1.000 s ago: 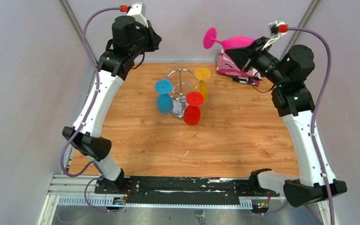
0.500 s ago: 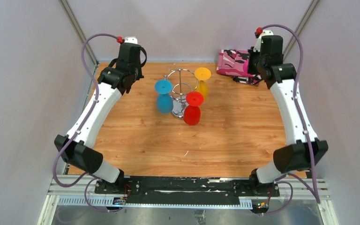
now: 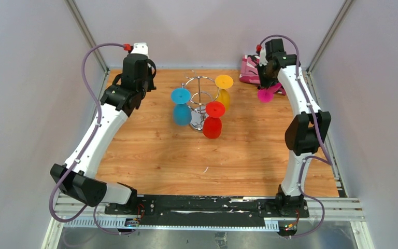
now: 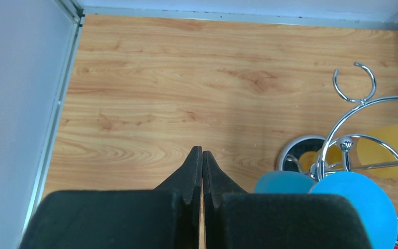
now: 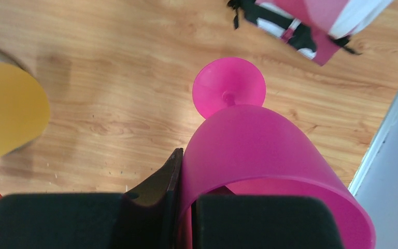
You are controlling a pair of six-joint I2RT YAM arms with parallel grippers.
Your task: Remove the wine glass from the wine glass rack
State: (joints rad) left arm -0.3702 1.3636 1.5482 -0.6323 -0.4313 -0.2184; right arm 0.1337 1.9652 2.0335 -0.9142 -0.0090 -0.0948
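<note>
Starting with the left gripper [image 4: 202, 155]: pressed together, pinching nothing, parked over bare table [image 4: 160, 93], with the wine glass rack [image 4: 346, 141] off to its right and the blue glass [image 4: 352, 202] nearest of all. Against a second ago, drawn lower and a little closer in, taking no part in the lift. On to the rack: unmoved, still carrying the blue, the red glass [image 3: 213, 120] and the yellow glass [image 3: 223, 91] upside down on its hooks. Then the right gripper [image 5: 184, 202]: clamped on the wall of the pink wine glass [image 5: 254, 150], one finger outside the bowl, one inside. Just swung from high and sideways in the air to low and upright, foot aimed at the wood straight below the fingers, rack well off to the left, patterned pouch [image 5: 300, 26] just beyond. Contact between foot and table: impossible to tell. Meaning for the task: removal from the rack already done, probably only the setting down and letting go left.
</note>
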